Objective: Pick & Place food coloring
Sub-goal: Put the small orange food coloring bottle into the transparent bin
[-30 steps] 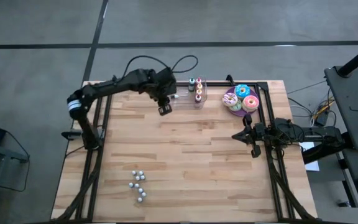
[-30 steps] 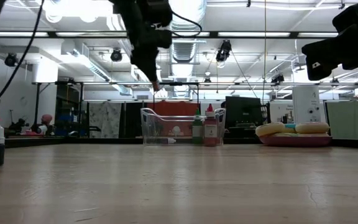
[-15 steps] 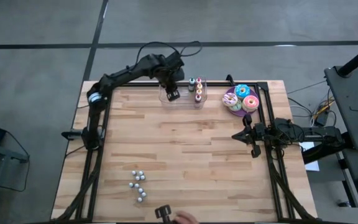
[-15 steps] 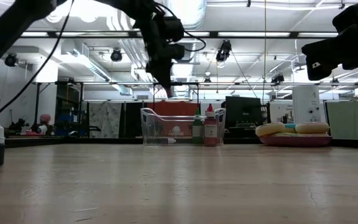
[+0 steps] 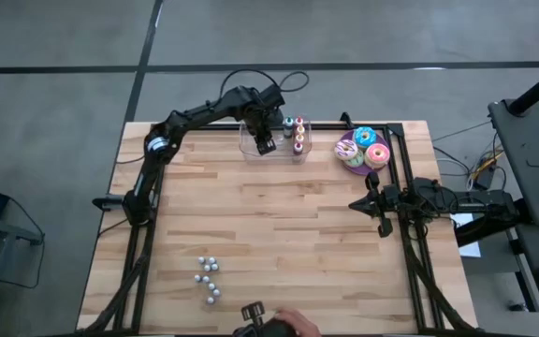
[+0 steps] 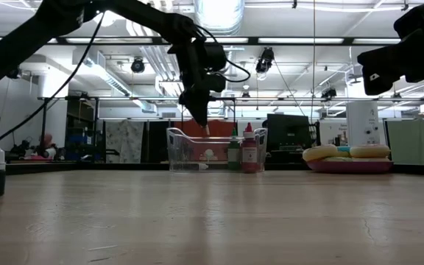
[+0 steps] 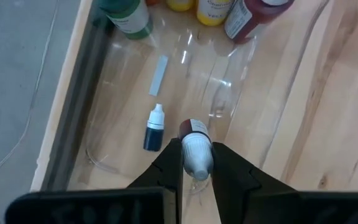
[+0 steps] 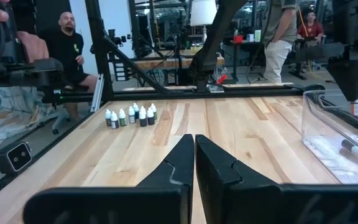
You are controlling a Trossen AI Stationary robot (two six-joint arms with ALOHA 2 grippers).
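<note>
My left gripper [image 7: 197, 147] is shut on a tiny food coloring bottle [image 7: 193, 129] with a white cap and a dark red body. It hangs over the left half of a clear plastic box [image 5: 274, 140], its tip about level with the box's rim [image 6: 216, 131]. A second tiny bottle [image 7: 155, 127], blue with a white cap, lies on its side on the box floor. Several more tiny bottles [image 5: 209, 279] stand on their bases near the table's front left. My right gripper [image 8: 194, 155] is shut and waits at the table's right edge. My left gripper pinches the bottle's white cap end [image 7: 197, 160] between its two fingers. The fingers slant steeply down from above. The bottle hangs below them, base down and a little tilted, clear of the box floor.
Larger green, yellow and red bottles [image 7: 216, 9] stand at the box's right end. A purple plate [image 5: 347, 161] with frosted doughnuts sits at the far right. A person's hand [image 5: 284, 326] with a dark object shows at the near edge. Bare wood lies in the middle.
My left gripper has gone toward the table's far right and down with the bottle, from in front of the clear box to over its inside. It stays shut on the bottle. A person's hand has come in at the near edge.
</note>
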